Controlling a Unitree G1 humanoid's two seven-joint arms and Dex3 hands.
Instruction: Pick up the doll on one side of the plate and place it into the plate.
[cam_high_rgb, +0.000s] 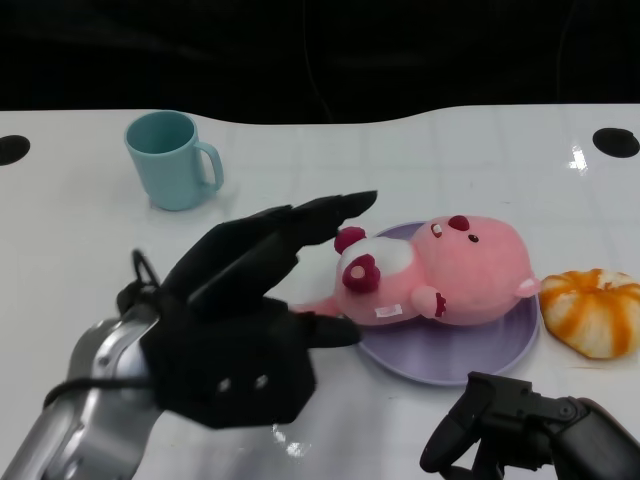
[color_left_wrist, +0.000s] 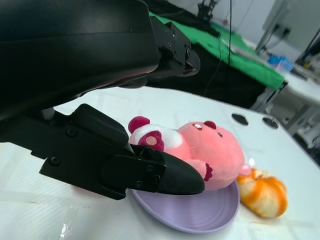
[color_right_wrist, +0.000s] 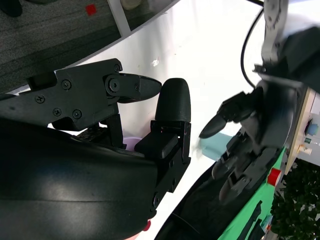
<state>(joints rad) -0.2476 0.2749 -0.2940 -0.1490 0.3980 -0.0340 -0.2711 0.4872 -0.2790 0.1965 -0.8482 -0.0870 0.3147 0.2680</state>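
Pink doll (cam_high_rgb: 450, 272) on its back in purple plate (cam_high_rgb: 470, 360), long axis left-right, head right, left hand (cam_high_rgb: 245, 320) spread beside it holding nothing, right hand (cam_high_rgb: 520, 430) fingers curled, empty.

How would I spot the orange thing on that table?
Find the purple plate in the middle of the white table, with the pink doll lying on it. Right beside its rim sits the orange-and-white striped plush, rounded like a pumpkin.
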